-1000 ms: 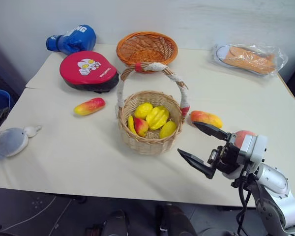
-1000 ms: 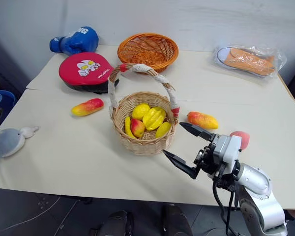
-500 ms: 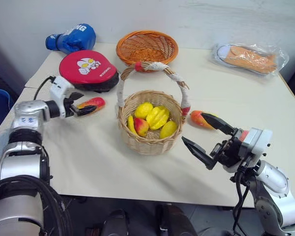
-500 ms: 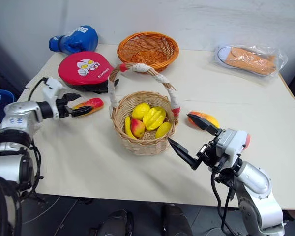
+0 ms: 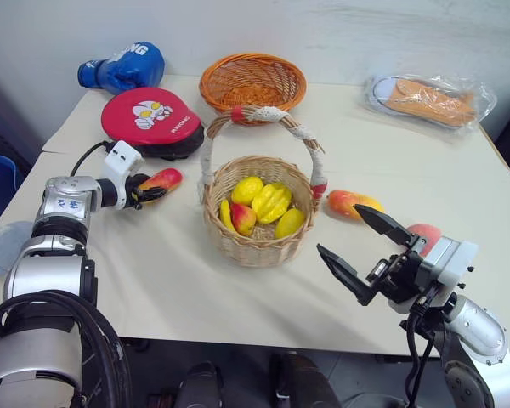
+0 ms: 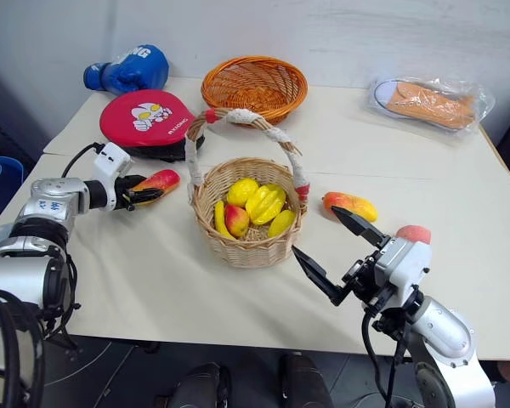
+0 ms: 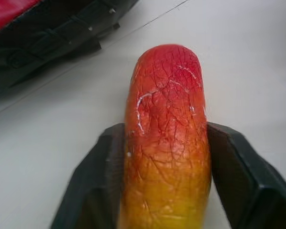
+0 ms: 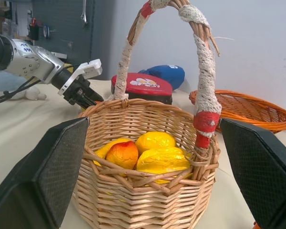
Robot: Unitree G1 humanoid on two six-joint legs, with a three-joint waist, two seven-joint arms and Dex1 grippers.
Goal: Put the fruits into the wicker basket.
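The right pincer (image 6: 330,248) hangs spread and empty, nearest of all, just right of the wicker basket (image 6: 248,223). The peach (image 6: 413,234) and one mango (image 6: 350,205) lie on the tabletop (image 6: 178,280) to the basket's right. Left of it, the left pincer (image 6: 136,190) pinches the other mango (image 7: 166,138), not yet lifted. Judgement: all three fruits remain outside.

Bare table (image 5: 153,255) lies open before the wicker basket (image 5: 259,223), whose tall arched handle (image 5: 268,119) spans its mouth, leaving gaps on either side. The red pad (image 5: 153,123) crowds the left gripper (image 5: 140,189) on its far side. A mango (image 5: 354,203) and peach (image 5: 425,234) lie beyond the right gripper (image 5: 365,255).
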